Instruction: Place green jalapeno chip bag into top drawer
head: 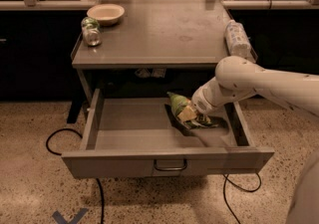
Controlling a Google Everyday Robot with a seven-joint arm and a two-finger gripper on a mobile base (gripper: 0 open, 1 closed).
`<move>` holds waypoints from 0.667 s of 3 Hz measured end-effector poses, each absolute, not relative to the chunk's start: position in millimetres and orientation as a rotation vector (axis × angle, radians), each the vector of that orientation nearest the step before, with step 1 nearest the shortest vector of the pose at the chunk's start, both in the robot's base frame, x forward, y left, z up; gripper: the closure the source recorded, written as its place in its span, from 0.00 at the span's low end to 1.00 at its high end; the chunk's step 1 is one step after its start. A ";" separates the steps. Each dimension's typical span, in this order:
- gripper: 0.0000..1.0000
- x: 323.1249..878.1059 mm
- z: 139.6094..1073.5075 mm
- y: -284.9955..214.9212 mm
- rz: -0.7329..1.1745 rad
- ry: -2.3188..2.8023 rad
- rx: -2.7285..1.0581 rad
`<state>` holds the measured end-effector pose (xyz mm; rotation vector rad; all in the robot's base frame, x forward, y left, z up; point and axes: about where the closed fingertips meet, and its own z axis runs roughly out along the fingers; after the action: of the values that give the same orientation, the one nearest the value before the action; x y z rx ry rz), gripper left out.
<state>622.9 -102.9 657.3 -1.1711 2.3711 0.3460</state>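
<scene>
camera view looks down on a grey metal table with its wide shallow grey metal top drawer pulled fully out toward the viewer. a small metal loop handle sits at the centre of the drawer's flat front panel. the white robot arm reaches in from the right and bends down into the drawer. its gripper is low inside the right half of the drawer, near the right wall. the crinkled glossy green jalapeno chip bag is inside the drawer, pressed right against the gripper on its left side. the bag is tilted, its green end raised toward the back and its pale part beside the wrist, with a dark shadow on the drawer floor under it. the gripper is still clamped on the bag. the left half of the drawer floor shows bare grey metal.

on the tabletop, a shallow cream bowl stands at the back left, and a small green-topped can stands just in front of it. a white plastic bottle lies on its side along the right edge. black cables trail over the speckled floor below the drawer.
</scene>
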 end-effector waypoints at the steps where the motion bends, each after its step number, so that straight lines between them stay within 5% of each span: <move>1: 0.82 623.8 652.4 -102.2 0.353 2.377 -1.170; 2: 0.58 623.8 652.3 -102.1 0.353 2.377 -1.171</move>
<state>623.8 -102.1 652.3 -1.1706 2.3768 0.3535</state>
